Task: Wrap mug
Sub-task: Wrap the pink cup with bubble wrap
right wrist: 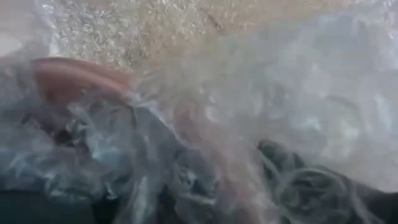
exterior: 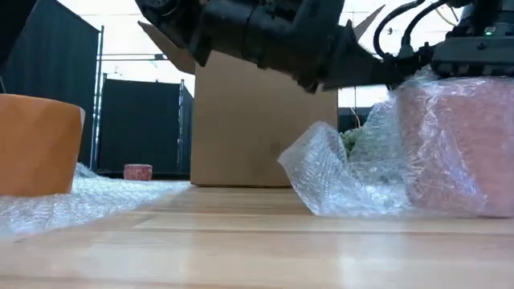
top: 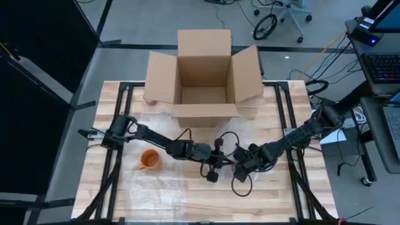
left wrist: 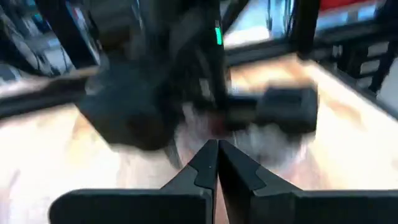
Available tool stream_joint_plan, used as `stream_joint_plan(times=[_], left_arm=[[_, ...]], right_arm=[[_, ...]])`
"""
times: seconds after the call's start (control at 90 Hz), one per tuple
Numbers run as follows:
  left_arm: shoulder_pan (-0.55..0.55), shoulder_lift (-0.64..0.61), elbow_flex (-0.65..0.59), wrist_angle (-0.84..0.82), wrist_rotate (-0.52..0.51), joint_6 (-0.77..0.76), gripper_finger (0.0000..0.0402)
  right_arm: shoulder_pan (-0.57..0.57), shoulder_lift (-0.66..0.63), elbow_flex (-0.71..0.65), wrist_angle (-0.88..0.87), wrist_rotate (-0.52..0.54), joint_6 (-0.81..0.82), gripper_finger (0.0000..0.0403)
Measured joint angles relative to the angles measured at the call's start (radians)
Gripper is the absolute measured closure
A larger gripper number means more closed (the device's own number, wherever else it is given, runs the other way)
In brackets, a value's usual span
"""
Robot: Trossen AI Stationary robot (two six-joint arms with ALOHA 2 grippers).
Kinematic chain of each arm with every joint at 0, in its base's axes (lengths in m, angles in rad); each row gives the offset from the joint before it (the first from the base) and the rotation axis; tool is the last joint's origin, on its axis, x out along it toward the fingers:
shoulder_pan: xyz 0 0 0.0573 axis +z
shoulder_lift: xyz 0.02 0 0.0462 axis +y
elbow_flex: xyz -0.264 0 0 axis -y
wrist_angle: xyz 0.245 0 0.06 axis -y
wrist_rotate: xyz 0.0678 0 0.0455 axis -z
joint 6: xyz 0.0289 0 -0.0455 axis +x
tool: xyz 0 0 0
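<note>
A pale wooden bench (top: 112,187) fills the centre of the high view, with an open cardboard box (top: 203,78) at its top edge, grey floor and dark curtains around, and desks at the right. An orange mug (top: 150,160) sits left of centre on clear bubble wrap (top: 169,187), and in the low view a pinkish wrapped bundle (exterior: 454,144) stands at right. The left hand (left wrist: 217,168) is closed, fingertips together, at mid-bench beside the right hand (top: 245,164), whose opening I cannot tell, buried in wrap.

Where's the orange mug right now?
In the high view, the orange mug sits on bubble wrap at the table's left, beside the left arm, ahead of the cardboard box.
</note>
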State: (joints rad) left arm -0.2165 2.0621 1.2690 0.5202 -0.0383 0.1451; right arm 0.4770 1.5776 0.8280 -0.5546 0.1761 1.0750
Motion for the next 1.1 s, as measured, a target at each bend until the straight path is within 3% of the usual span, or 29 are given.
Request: stream_joint_plan(times=[0.311, 0.644, 1.1], left_arm=[[0.003, 0.002, 0.001, 0.073, 0.057, -0.008, 0.0402], [0.0, 0.111, 0.055, 0.117, 0.092, -0.06, 0.0402], [0.006, 0.155, 0.095, -0.022, 0.124, -0.052, 0.0402]], right_arm=[[0.0, 0.0, 0.0, 0.004, 0.0, -0.018, 0.0195], [0.0, 0.0, 0.0, 0.004, 0.0, -0.026, 0.0195], [-0.019, 0.006, 0.047, -0.048, -0.053, -0.05, 0.0195]])
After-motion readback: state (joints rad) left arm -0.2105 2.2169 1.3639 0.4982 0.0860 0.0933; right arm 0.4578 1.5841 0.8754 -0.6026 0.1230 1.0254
